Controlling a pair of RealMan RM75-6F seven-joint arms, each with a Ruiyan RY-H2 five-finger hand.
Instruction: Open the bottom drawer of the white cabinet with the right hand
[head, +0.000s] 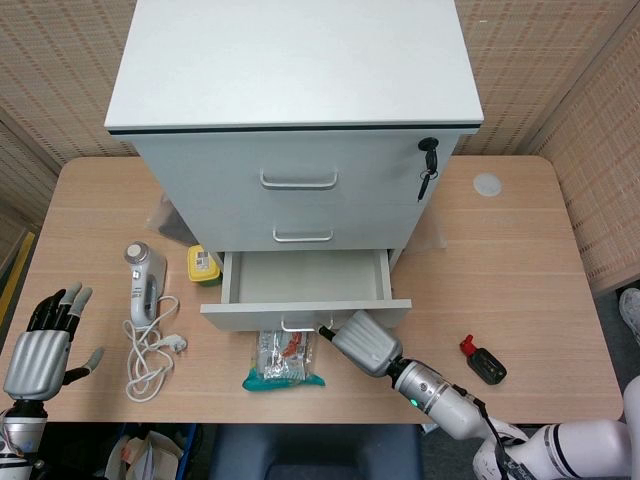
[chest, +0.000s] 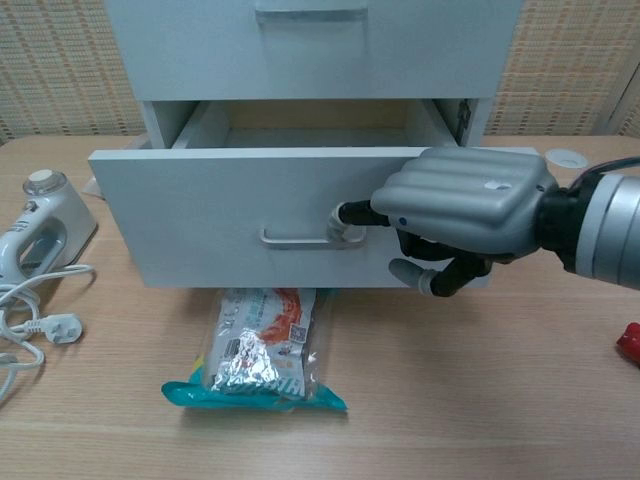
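The white cabinet (head: 295, 90) stands at the back of the table with three drawers. Its bottom drawer (head: 305, 277) is pulled out and looks empty inside; its white front (chest: 200, 215) carries a metal handle (chest: 300, 238). My right hand (chest: 462, 208) is in front of the drawer face, its fingertips hooked into the handle's right end, the rest of the fingers curled under. The same right hand (head: 366, 342) shows below the drawer front in the head view. My left hand (head: 45, 345) hangs with fingers spread at the table's left front edge, holding nothing.
A snack packet (chest: 262, 350) lies partly under the drawer front. A white handheld device with cord (head: 145, 285) and a yellow box (head: 202, 263) lie left of the drawer. A red-and-black object (head: 484, 362) lies at right. A key (head: 428, 160) hangs from the cabinet's lock.
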